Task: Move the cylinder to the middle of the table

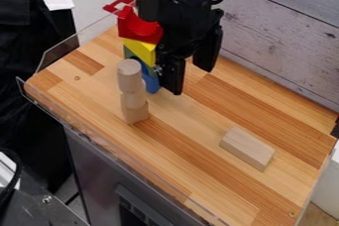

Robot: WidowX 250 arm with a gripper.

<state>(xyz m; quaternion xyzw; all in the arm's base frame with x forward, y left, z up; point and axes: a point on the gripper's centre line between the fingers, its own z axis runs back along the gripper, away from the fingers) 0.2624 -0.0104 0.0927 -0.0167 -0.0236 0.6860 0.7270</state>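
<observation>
Three plain wooden pieces make one stack toward the left of the table [173, 156] as the camera sees it: a cylinder [130, 77] on top, a second rounded piece [135, 99] beneath it, and a single squarish block [136, 113] at the bottom. One more plain piece, a long flat block [247, 148], lies by itself toward the lower right. Among the coloured ones I count one yellow wedge [141, 50], a bit of green block [128, 52] and at least one each of red piece [141, 29] and blue piece [151, 83]; I partly cover that group, so I can't give a full total. My cylinder stands upright, its long axis vertical, with one round end facing up and the other down on the piece below. It is off the table's middle, nearer the side with the clear rim [106, 146]. I, the claw [191, 79], hang just to the right of the wooden stack in the camera view, pointing down, my two fingers spread wide with nothing between them.
</observation>
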